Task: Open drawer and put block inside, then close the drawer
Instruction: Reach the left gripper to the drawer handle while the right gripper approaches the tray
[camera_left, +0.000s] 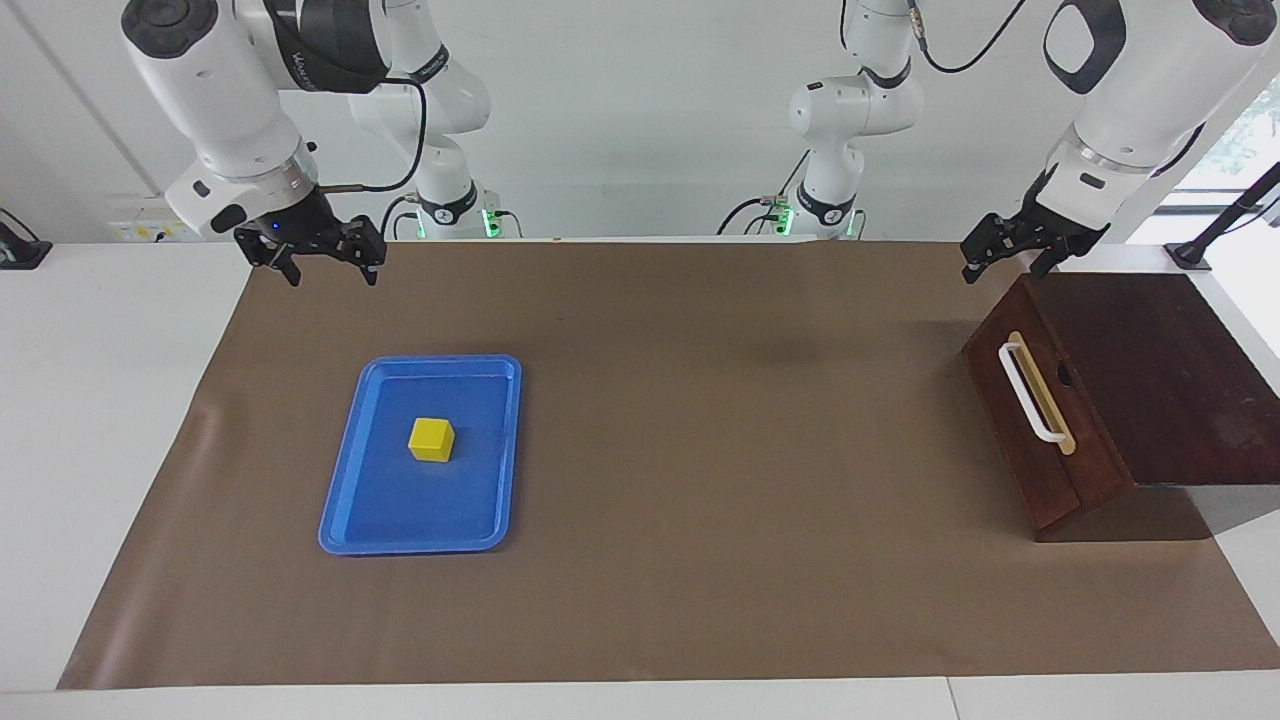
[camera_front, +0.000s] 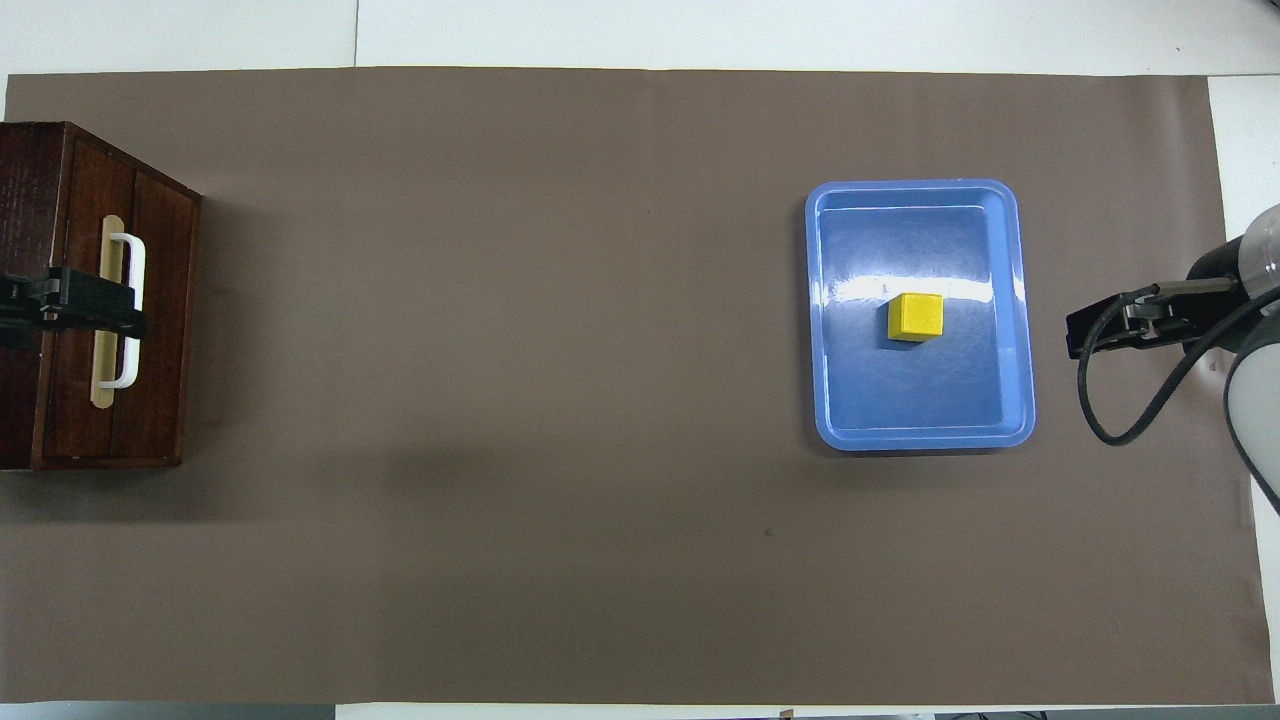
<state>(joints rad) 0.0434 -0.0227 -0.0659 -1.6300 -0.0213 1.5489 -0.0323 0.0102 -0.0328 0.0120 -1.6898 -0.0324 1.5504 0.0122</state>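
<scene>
We find the left gripper (camera_left: 1005, 258) wide and empty, raised near the middle of the box's front, the drawer (camera_left: 1040, 415) shut. Its handle (camera_left: 1030, 390) runs near-to-far. The right gripper (camera_left: 325, 262), also wide, waits; the block (camera_left: 431, 440) sits in the tray (camera_left: 345, 500).

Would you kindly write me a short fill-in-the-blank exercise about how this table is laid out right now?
1. The yellow block rests in the blue ____.
2. The drawer with the white handle is fully ____.
3. The block lies toward the ____ arm's end of the table.
4. Both the left pincer and the right pincer are up in the air, holding ____.

Missing words: tray; closed; right; nothing
</scene>
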